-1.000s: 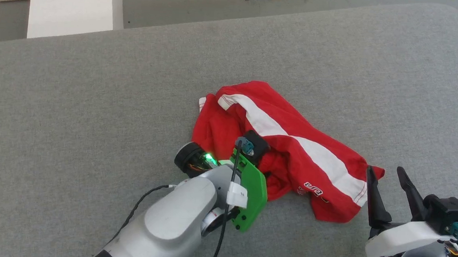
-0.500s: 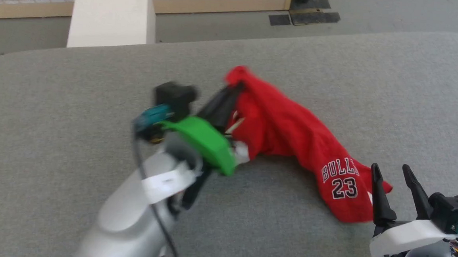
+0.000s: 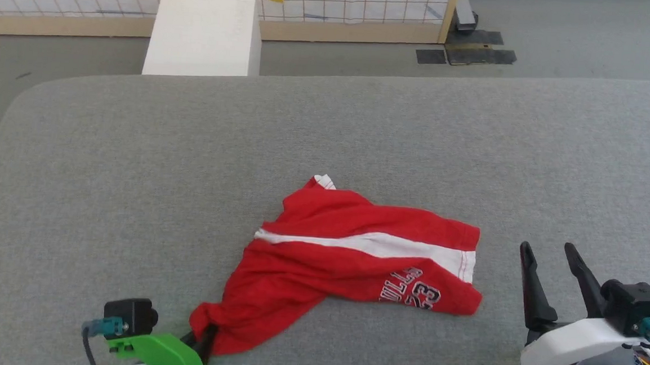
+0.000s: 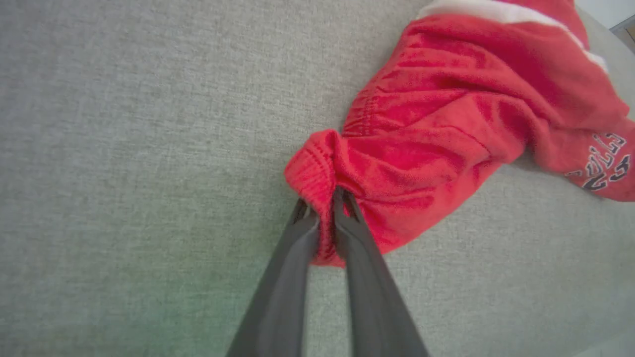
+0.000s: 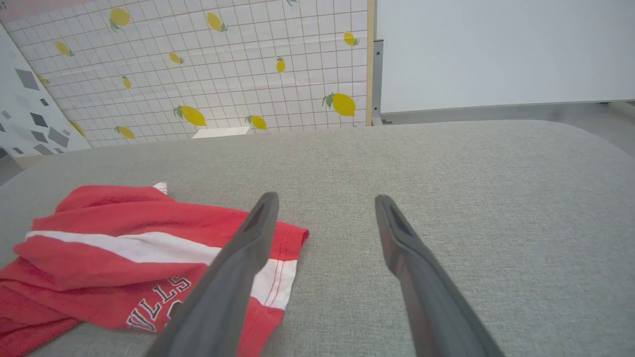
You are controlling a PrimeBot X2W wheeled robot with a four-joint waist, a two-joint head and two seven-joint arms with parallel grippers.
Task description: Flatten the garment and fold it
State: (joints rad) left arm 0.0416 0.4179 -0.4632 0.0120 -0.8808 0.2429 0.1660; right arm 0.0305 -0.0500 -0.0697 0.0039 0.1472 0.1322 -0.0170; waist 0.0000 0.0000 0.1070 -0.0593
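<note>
Reaching in low at the near left of the grey counter (image 3: 134,165) with the left claw (image 4: 321,204), pinching the bunched waistband end of the garment (image 3: 348,263) between fingers pressed close together. Holding the right claw (image 3: 548,250) spread wide and empty at the near right, fingers pointing away, just beside the garment's white-hemmed leg end and apart from it. Leaving the garment lying rumpled toward the counter's near middle, white stripe up, with broad bare grey stretching to the far edge, the rounded far-left corner and the right side.
</note>
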